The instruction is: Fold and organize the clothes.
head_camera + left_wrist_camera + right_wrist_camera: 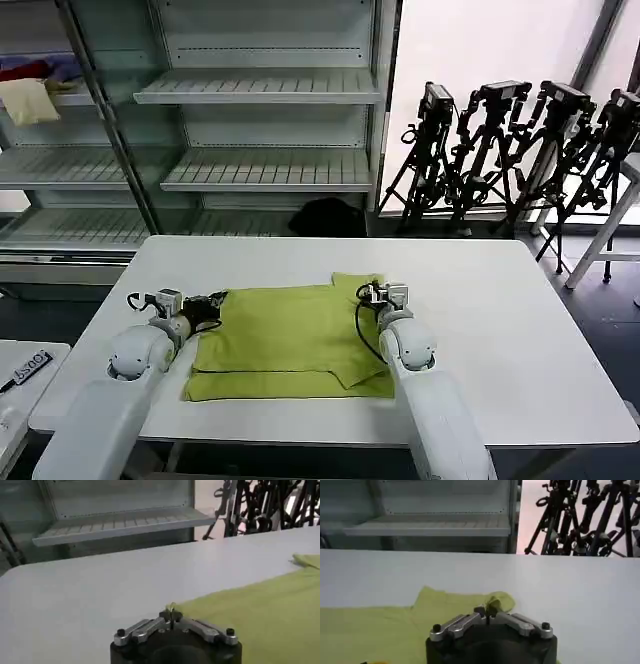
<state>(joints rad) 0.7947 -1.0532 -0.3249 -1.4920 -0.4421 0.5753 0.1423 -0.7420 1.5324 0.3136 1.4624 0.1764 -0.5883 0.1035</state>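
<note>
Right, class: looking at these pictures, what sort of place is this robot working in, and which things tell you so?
Probably a robotics lab or test studio: empty metal shelving, a row of camera tripods by the window, and a plain white table holding one green T-shirt.

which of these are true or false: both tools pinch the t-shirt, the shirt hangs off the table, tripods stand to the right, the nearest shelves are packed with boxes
1. Both tools pinch the shirt. True: the left tool and the right tool are each shut on an edge of the lime T-shirt.
2. The shirt hangs off the table. False: it lies wholly on the white table.
3. Tripods stand to the right. True: black tripods stand behind the table.
4. The nearest shelves are packed with boxes. False: the shelves behind the table are bare.
</note>
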